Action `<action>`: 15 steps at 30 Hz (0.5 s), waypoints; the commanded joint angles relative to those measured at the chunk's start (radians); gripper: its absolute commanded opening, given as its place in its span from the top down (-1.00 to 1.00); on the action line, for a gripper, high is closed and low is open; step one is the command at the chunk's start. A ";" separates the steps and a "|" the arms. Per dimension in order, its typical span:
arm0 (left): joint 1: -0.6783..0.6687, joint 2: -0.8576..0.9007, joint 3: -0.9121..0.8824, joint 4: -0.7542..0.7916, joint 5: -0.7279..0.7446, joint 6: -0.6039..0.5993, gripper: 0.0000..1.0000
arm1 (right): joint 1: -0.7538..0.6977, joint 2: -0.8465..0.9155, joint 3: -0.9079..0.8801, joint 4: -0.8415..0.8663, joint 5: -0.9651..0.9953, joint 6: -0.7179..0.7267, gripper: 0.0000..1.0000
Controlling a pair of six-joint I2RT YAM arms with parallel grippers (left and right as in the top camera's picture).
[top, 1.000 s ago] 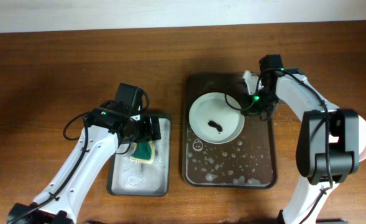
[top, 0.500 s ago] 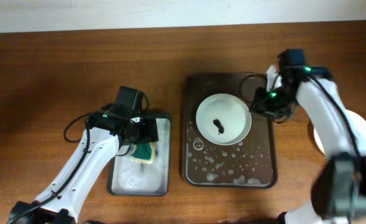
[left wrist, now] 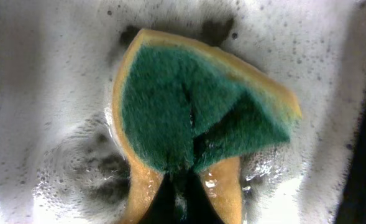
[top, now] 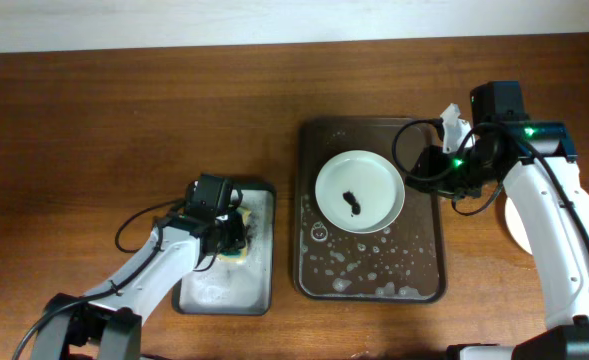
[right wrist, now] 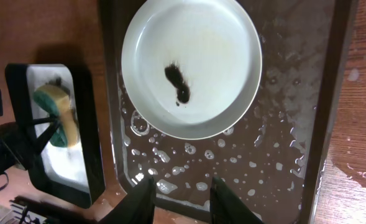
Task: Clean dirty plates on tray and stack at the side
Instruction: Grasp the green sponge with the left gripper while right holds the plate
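Dirty plate (top: 360, 190) round, smudged | sponge (left wrist: 195, 118) green, pinched, folded | tray (top: 424, 245) sudsy

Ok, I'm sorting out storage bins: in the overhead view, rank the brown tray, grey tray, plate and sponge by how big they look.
Largest to smallest:
1. brown tray
2. grey tray
3. plate
4. sponge, partly hidden but clearly the smallest

All four sit at table level, so nearness to the camera hardly skews the order.
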 commanded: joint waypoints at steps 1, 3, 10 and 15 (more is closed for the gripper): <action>0.003 0.012 0.119 -0.137 0.054 -0.008 -0.24 | 0.011 -0.003 0.002 -0.003 -0.005 -0.014 0.39; 0.002 0.010 0.169 -0.177 0.053 0.001 -0.46 | 0.011 -0.003 0.002 -0.004 0.022 -0.014 0.37; 0.002 0.066 0.078 -0.111 -0.018 -0.001 0.18 | 0.011 0.025 0.001 -0.006 0.101 -0.014 0.30; 0.002 0.158 0.034 -0.031 0.007 0.000 0.89 | 0.011 0.074 -0.001 0.006 0.102 -0.014 0.30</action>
